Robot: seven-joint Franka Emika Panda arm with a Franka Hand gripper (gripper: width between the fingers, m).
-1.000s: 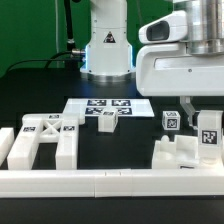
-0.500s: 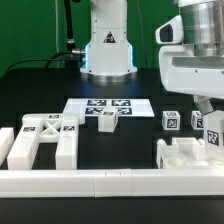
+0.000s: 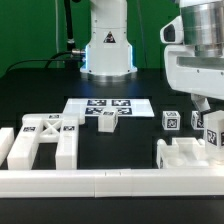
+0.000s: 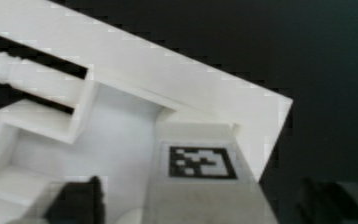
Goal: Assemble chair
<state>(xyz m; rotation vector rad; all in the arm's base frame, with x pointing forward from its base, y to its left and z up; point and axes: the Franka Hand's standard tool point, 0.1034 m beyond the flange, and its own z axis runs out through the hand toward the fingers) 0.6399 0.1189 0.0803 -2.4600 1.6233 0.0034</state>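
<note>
The claw [image 4: 202,200] hangs released, its 2 fingers [image 4: 78,200] spread either side of a tagged square leg [image 4: 202,160] without pinching it, probably so the hand can turn back and grip the leg again to screw it in further. From the exterior view's left, an X-braced frame [image 3: 45,135] waits by the border rail [image 3: 110,185]. The marker board [image 3: 105,104] lies mid-table, and the chair's part-built section [image 3: 183,155] stands rightmost, under the arm.

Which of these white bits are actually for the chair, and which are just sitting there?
For the chair: X-braced frame; notched part; tagged leg; tagged cube; small tagged block.
Just there: marker board; long white rail; black table.
</note>
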